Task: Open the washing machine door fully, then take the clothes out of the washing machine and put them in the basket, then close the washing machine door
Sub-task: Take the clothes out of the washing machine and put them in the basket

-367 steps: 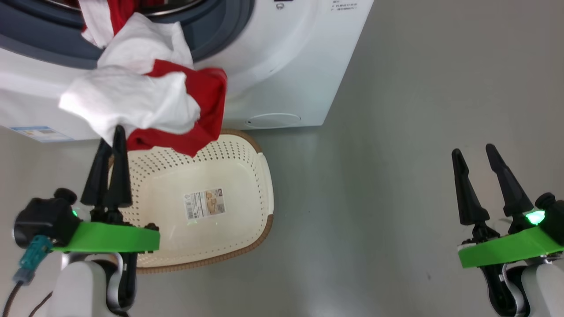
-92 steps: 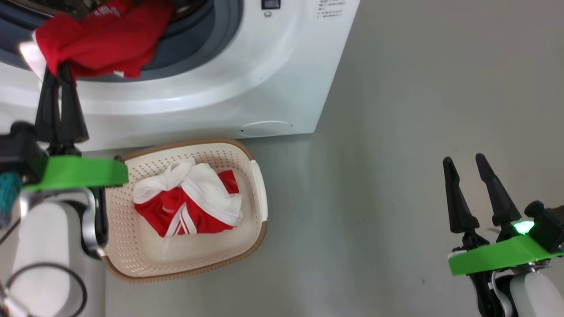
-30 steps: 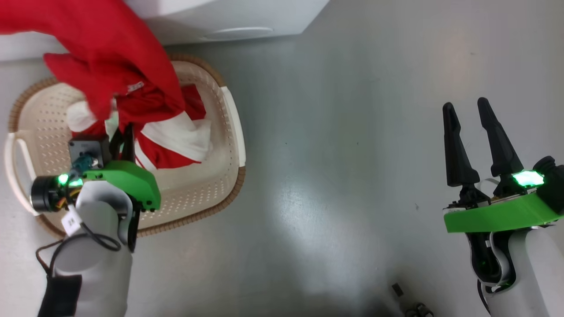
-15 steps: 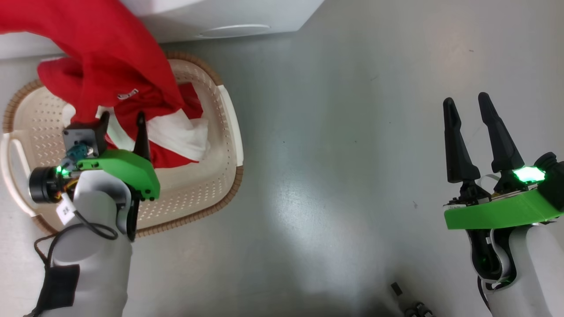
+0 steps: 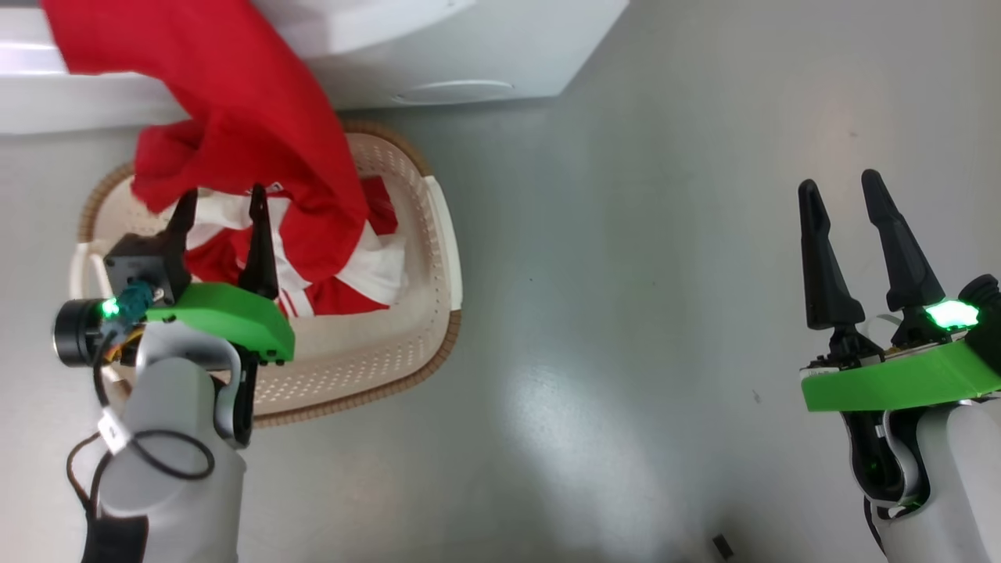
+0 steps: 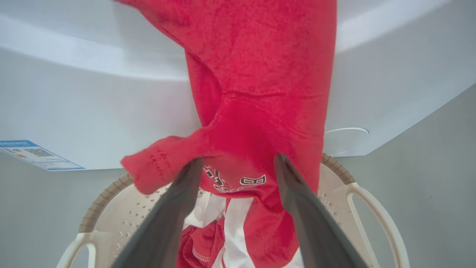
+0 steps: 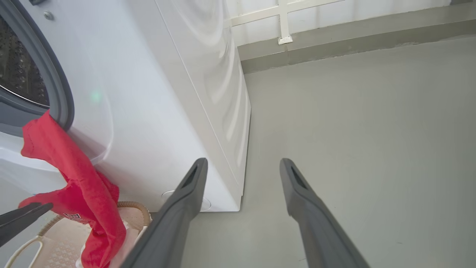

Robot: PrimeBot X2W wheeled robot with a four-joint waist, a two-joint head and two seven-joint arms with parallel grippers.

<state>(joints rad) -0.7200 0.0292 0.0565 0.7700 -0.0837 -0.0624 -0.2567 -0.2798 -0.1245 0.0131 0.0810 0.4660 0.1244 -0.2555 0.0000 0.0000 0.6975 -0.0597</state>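
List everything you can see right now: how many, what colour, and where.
washing machine: one, white, behind the basket
garment: one, red, hanging from the machine's opening into the basket
clothes heap: one, red and white, inside the basket
basket: one, cream with brown rim, on the floor
sticker: one, blue and white, low on the machine
floor: grey, glossy
left gripper: one, black fingers, open, over the basket
right gripper: one, black fingers, open, over the floor

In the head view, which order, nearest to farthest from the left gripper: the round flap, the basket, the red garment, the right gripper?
1. Red garment, at the left gripper's fingertips.
2. Basket, just below it.
3. Round flap, low on the washer.
4. Right gripper, far right.
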